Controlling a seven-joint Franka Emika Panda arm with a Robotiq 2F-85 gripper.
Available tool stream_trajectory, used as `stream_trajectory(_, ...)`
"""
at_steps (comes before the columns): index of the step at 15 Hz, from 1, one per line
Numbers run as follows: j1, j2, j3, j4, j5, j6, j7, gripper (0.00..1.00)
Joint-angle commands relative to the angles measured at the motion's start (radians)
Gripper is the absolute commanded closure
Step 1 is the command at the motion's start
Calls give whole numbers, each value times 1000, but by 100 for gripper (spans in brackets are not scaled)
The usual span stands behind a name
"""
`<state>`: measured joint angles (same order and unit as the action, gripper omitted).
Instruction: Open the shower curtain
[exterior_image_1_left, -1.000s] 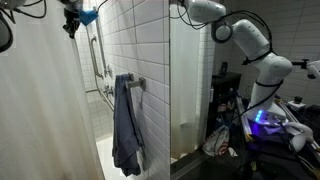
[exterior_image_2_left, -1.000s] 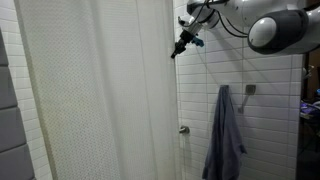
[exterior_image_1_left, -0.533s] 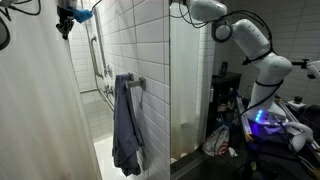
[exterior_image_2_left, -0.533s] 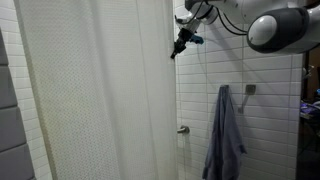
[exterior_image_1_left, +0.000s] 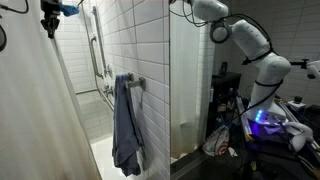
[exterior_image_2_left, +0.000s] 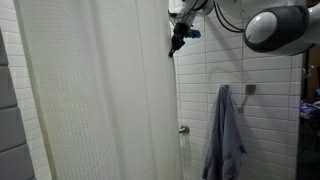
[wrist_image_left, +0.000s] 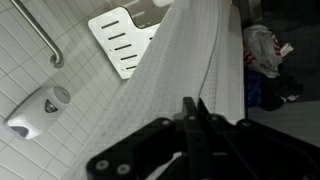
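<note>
The jaws are pressed together, pinching a fold at the upper free edge of the shower curtain (exterior_image_2_left: 100, 90); its white sheet hangs below and beside them and spreads just ahead of them in the wrist view, with a blue-grey towel (exterior_image_1_left: 126, 125) well apart

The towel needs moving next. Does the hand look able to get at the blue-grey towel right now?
Probably not yet: the hand is shut high up on the edge of the shower curtain and must let go first. Otherwise nothing seems to stand between it and the towel on the tiled wall.
</note>
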<state>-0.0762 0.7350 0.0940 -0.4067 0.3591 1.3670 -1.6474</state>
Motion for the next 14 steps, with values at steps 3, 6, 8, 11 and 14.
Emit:
stream_trajectory(3,48,0,-9,-22,-46,-47,-76,99)
stream_trajectory(6,59,-5,-13,-28,-51,-67,-106,99)
stream_trajectory(8,73,-11,-13,-50,-55,-117,-108,99)
stream_trajectory(11,96,-8,-19,-44,-68,-154,-122,99)
stream_trajectory(14,92,-12,-1,1,-34,-126,-99,99)
